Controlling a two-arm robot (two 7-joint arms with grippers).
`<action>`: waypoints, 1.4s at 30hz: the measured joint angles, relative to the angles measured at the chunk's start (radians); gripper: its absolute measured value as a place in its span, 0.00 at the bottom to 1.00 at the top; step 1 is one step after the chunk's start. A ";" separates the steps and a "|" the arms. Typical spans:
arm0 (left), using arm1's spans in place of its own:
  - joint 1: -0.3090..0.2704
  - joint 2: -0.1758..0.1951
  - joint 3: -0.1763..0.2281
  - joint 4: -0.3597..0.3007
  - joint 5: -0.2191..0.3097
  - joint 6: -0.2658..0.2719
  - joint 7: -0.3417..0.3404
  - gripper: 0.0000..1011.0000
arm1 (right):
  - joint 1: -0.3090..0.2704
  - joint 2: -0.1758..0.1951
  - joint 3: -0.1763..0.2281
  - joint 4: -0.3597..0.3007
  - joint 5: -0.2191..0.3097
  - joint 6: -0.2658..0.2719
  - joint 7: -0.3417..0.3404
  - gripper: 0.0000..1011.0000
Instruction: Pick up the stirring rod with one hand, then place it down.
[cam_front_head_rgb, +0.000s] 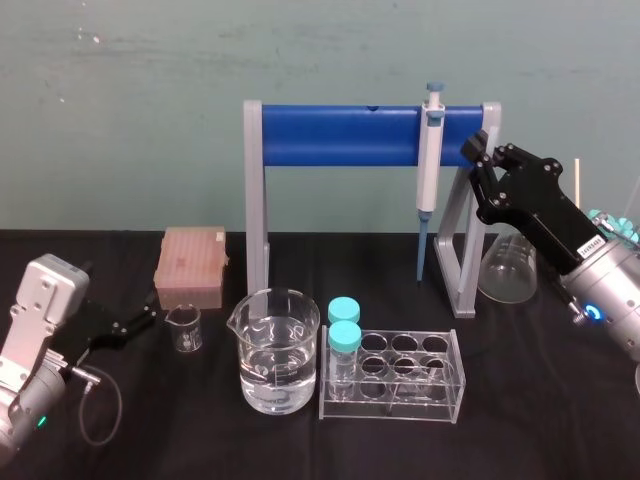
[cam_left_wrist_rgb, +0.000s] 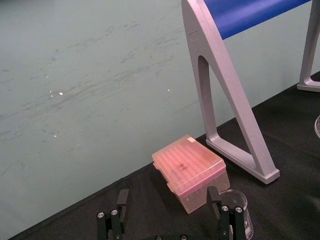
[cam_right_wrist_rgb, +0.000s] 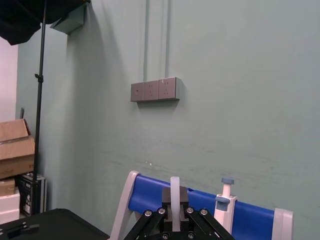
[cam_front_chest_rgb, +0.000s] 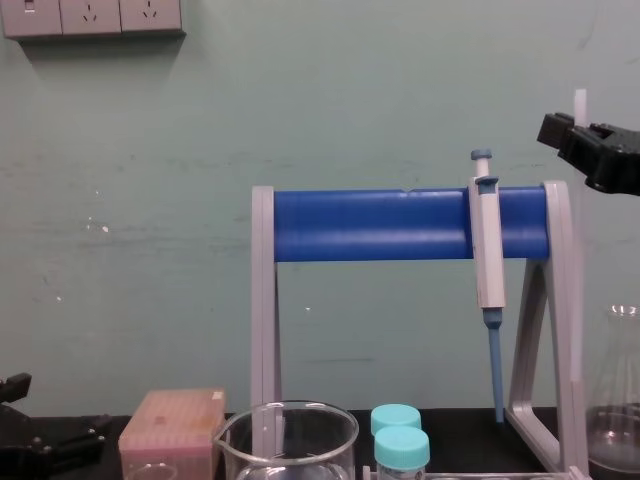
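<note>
The stirring rod (cam_right_wrist_rgb: 175, 197) is clamped between the fingers of the right gripper (cam_right_wrist_rgb: 175, 212). It is held high off the tabletop (cam_front_head_rgb: 560, 400), beside the upper right corner of the stand (cam_front_head_rgb: 340, 135) and near the hanging pipette (cam_front_head_rgb: 430, 150). In the chest view the rod's tip (cam_front_chest_rgb: 580, 103) projects roughly upright above the gripper. The pick-up appears complete; the placement remains. To place well:

- Move the rod away from the stand and pipette before descending.
- Choose bare tabletop away from the flask (cam_front_head_rgb: 508, 270).
- Tilt the rod towards level, so it is laid down rather than dropped on end.
- Part the fingers only once it rests.

The right arm reaches up and forward from the right, wrist angled upward. The left gripper (cam_front_head_rgb: 140, 322) is parked low at the left, fingers (cam_left_wrist_rgb: 120, 200) apart and holding nothing.
</note>
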 joint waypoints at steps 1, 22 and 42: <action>0.000 0.000 0.000 0.000 0.000 0.000 0.000 0.99 | 0.001 -0.001 0.000 0.003 0.000 0.000 0.002 0.07; 0.000 0.000 0.000 0.000 0.000 0.000 0.000 0.99 | 0.012 -0.008 -0.006 0.019 -0.002 -0.002 0.010 0.07; 0.000 0.000 0.000 0.000 0.000 0.000 0.000 0.99 | 0.017 -0.009 -0.007 0.028 -0.002 -0.005 0.015 0.07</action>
